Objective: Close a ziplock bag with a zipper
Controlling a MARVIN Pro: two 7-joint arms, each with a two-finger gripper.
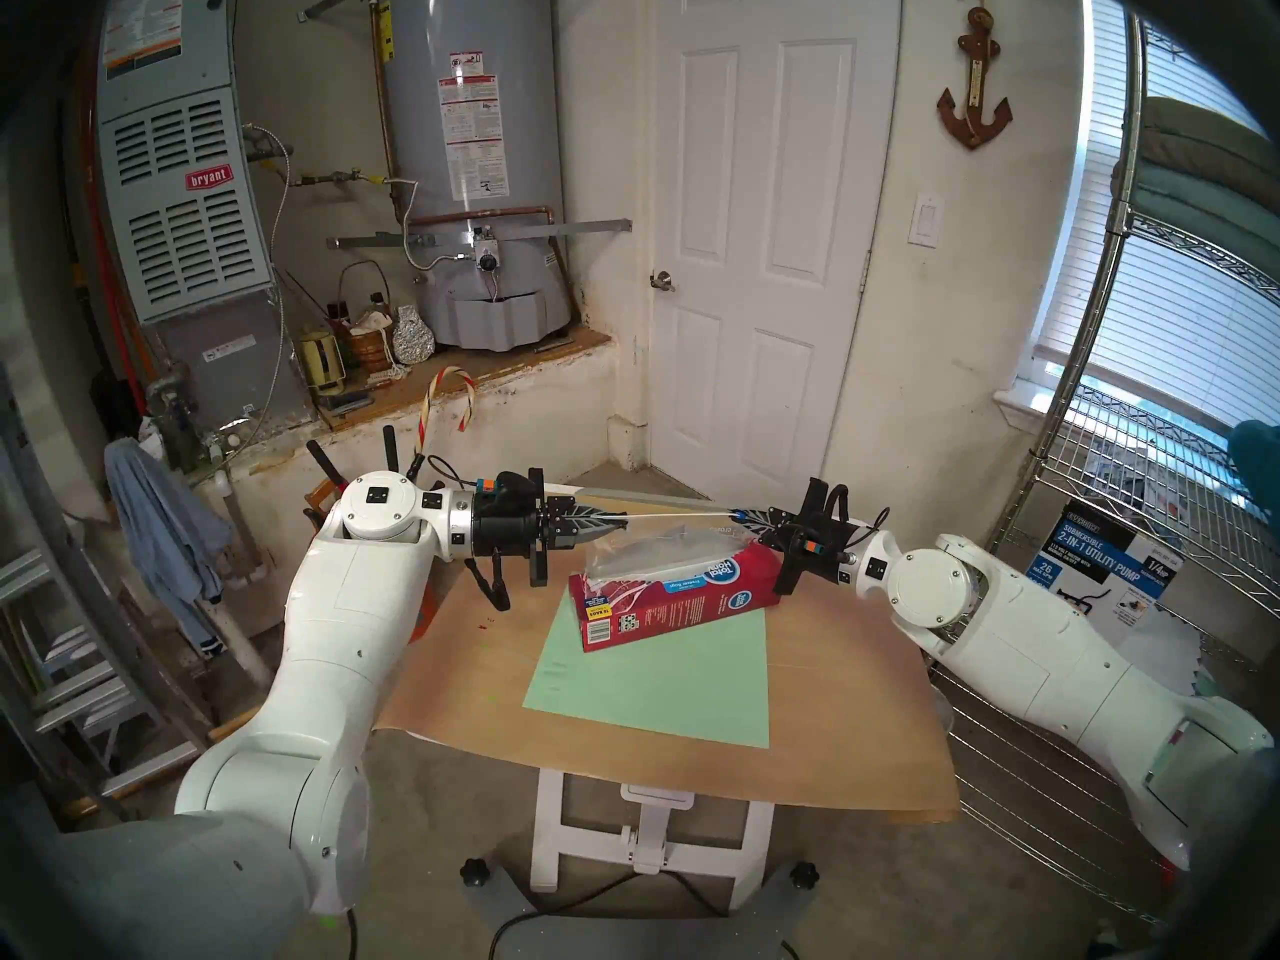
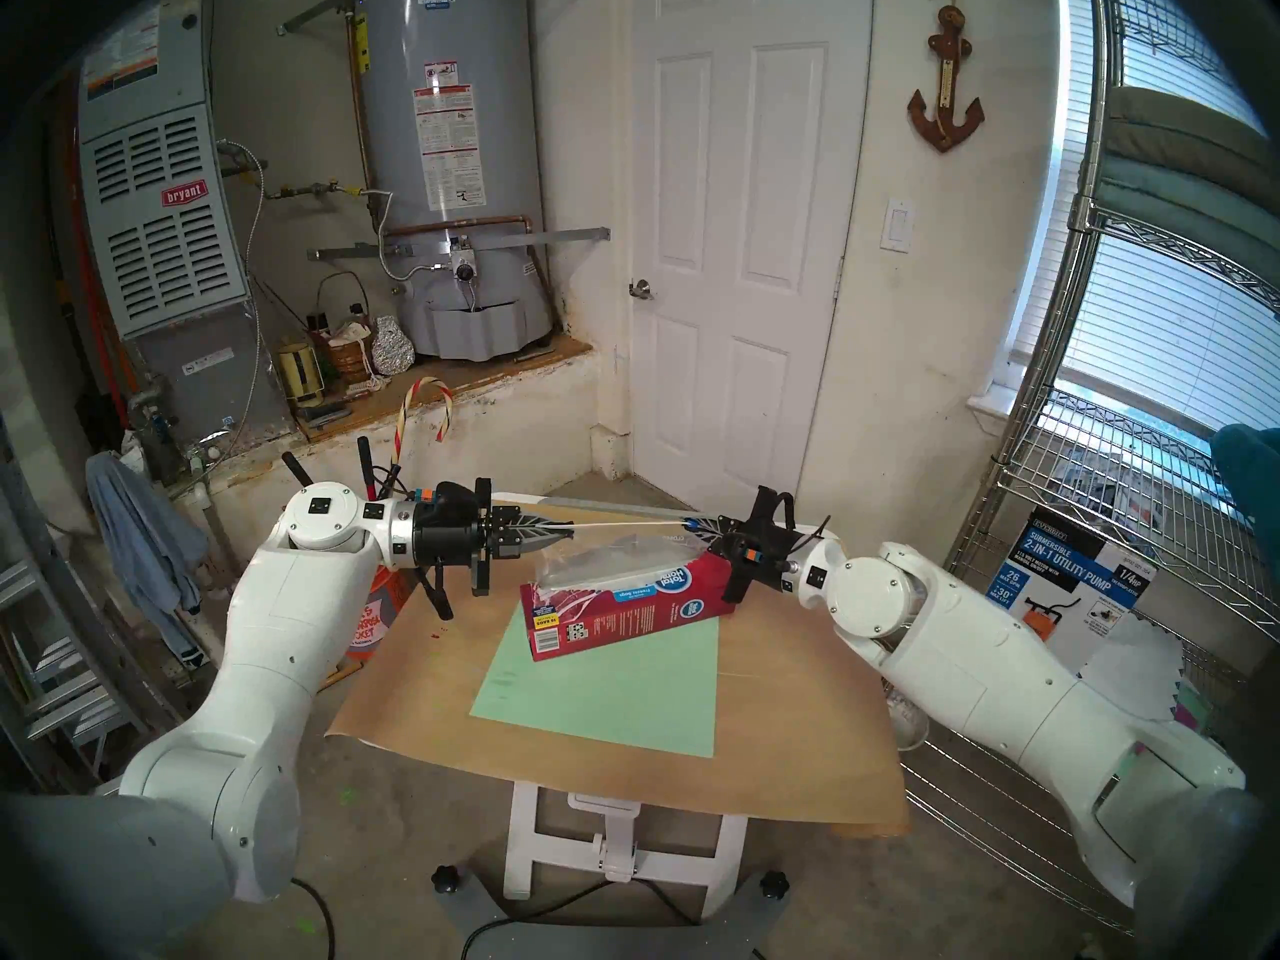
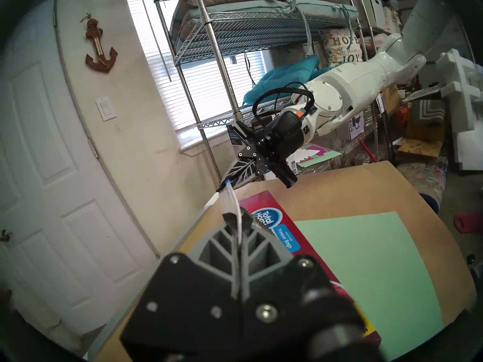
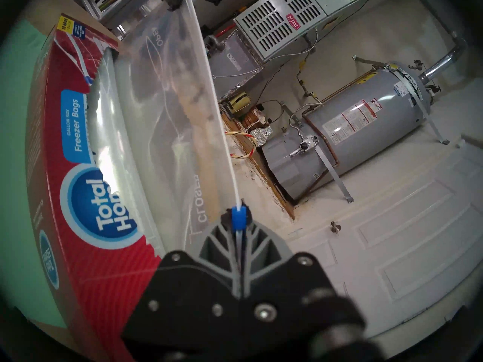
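Note:
The clear ziplock bag (image 1: 658, 550) hangs above the open red box (image 1: 679, 598), with its white zip strip (image 1: 679, 515) pulled taut between my two grippers. My left gripper (image 1: 620, 520) is shut on the strip's left end, seen close in the left wrist view (image 3: 238, 217). My right gripper (image 1: 738, 515) is shut on the blue zipper slider (image 4: 239, 219) at the strip's right end, by the printed word "CLOSED". The bag's body (image 4: 167, 105) sags toward the box (image 4: 65, 144). The left wrist view shows the slider (image 3: 228, 181) at my right gripper's tips.
The box lies on a green paper sheet (image 1: 658, 668) on a small table covered in brown paper (image 1: 831, 730). A wire shelf rack (image 1: 1143, 522) stands close behind my right arm. A ledge with clutter (image 1: 360, 363) lies beyond the table's far left.

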